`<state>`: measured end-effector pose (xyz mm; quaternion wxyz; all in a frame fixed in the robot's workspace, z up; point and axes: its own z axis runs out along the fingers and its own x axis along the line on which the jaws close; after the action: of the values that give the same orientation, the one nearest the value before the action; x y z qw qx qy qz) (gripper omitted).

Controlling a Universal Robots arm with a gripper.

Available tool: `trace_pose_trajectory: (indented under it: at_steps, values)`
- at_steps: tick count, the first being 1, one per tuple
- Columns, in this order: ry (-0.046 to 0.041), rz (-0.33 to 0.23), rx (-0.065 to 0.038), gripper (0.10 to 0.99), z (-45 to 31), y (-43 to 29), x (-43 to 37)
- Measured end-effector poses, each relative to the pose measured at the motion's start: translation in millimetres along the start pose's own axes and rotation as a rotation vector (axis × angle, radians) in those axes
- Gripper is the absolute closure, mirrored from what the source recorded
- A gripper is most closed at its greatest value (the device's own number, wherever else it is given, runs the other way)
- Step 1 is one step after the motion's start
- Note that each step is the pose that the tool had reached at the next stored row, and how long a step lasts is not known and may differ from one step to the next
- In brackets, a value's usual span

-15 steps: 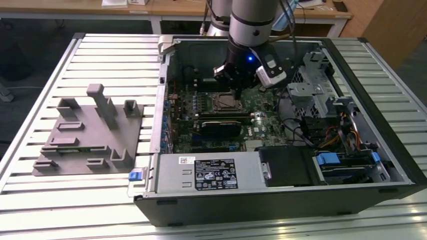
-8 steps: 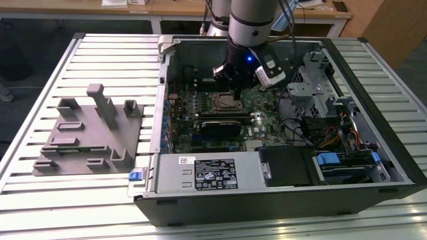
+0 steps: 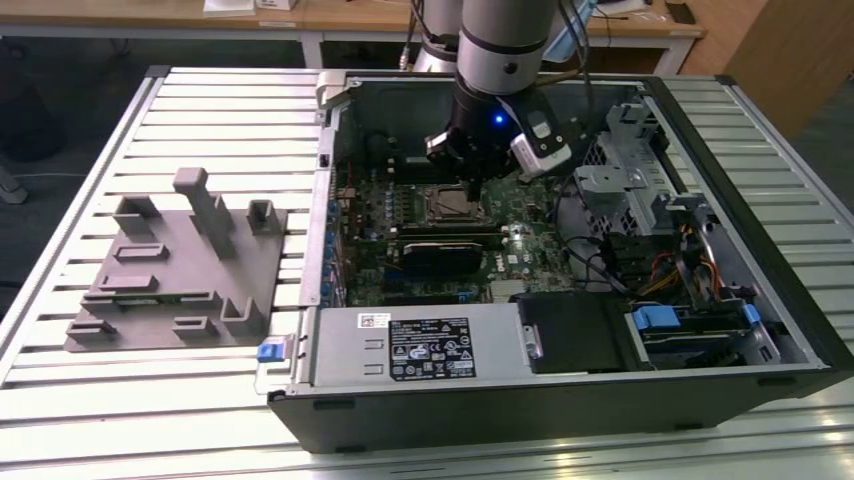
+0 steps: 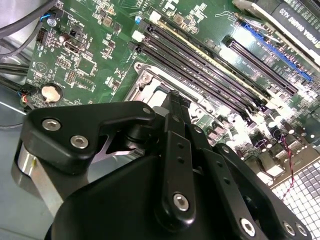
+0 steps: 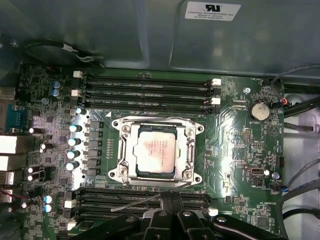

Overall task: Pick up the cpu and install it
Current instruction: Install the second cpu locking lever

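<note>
While end effector (image 3: 470,188) empty, cpu (image 5: 156,150) flat in socket (image 5: 157,151), silvery top upward.

cpu (image 5: 156,150) in motherboard socket (image 5: 123,165)

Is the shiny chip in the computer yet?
Looks done: the cpu lies flat inside the socket frame on the motherboard. In hand: nothing visible; the gripper hangs beside the socket. Left: I cannot tell if the frame is latched.

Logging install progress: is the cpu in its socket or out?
In: the cpu lies flat within the socket frame on the motherboard.
</note>
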<state>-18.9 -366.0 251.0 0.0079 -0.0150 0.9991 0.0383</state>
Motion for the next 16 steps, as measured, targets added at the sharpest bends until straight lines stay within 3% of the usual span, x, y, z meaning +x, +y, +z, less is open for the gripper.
trace_pose_trajectory:
  at_steps: [10, 16]
  values:
    - [0.0030, 0.000, 0.000, 0.980, 6.7, -2.7, 1.2]
    - [0.0028, 0.000, 0.000, 0.980, 7.6, -3.5, 8.9]
